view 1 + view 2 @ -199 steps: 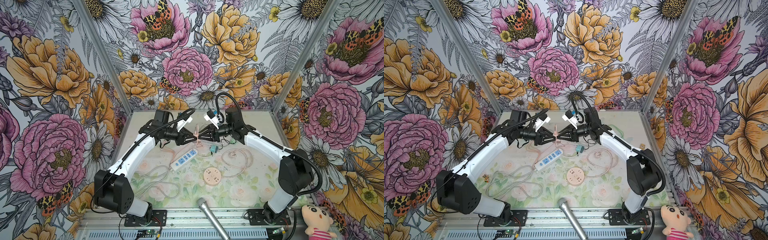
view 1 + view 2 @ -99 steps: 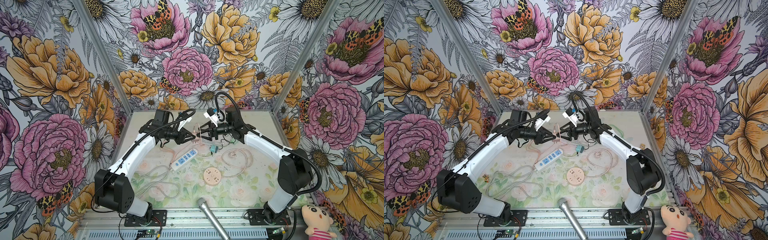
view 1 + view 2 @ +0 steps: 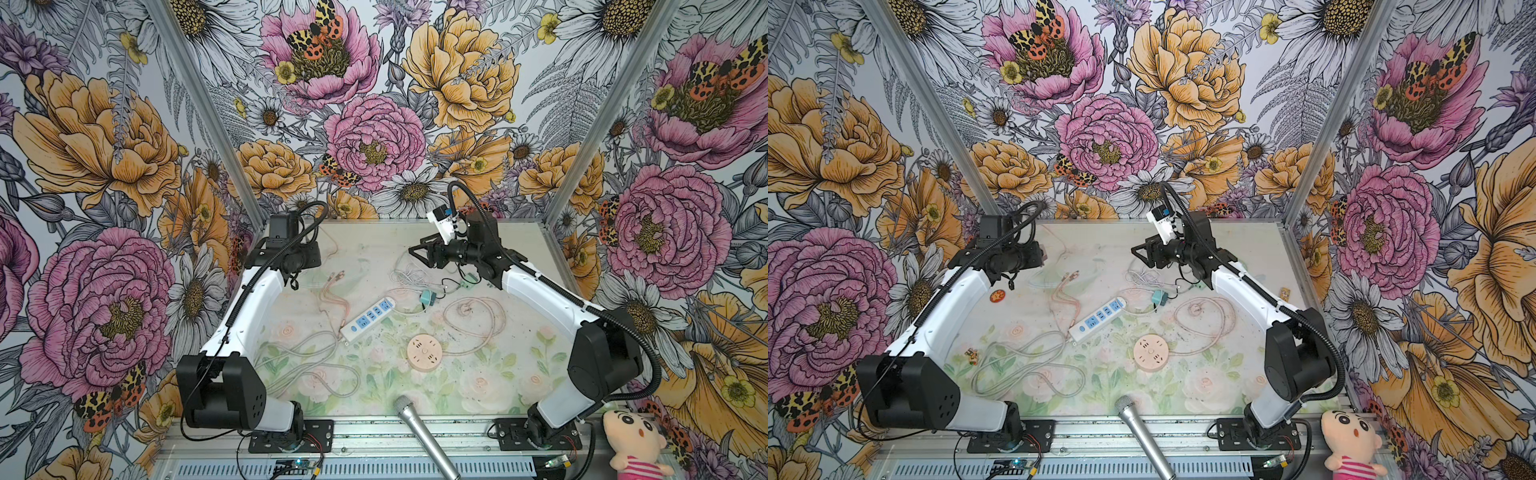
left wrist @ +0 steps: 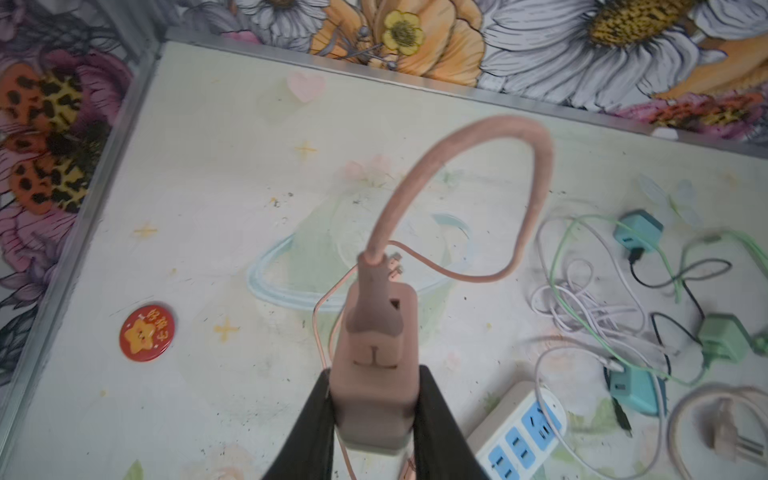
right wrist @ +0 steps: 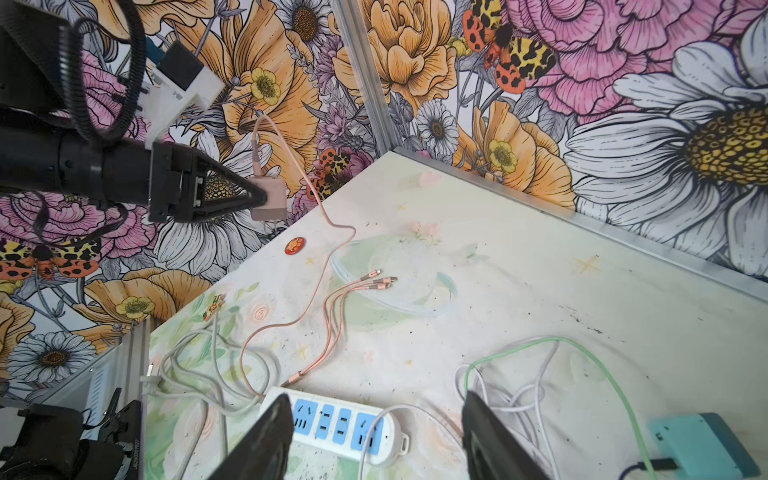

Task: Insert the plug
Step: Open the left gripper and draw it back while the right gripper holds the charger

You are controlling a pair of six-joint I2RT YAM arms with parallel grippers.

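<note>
Pink plastic, the plug (image 4: 376, 345) sat pinched by its flat sides in the left pincer (image 4: 374, 386), raised off the surface (image 4: 208, 208). It looked light and rigid but smooth; its limp cable (image 4: 536, 174) could tug it askew. Spread and empty, the right pincer (image 5: 376, 397) had the power strip (image 5: 332, 428) below and ahead.

Pink plug (image 4: 374, 365) in left hand (image 4: 376, 388)

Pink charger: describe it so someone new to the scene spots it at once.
Find the left arm over the far left of the table. Its hand is shut on a blocky pink charger with a pink cable arching from it. Unlike the teal charger and green charger lying among loose cables, it is pink and held in the air.
</note>
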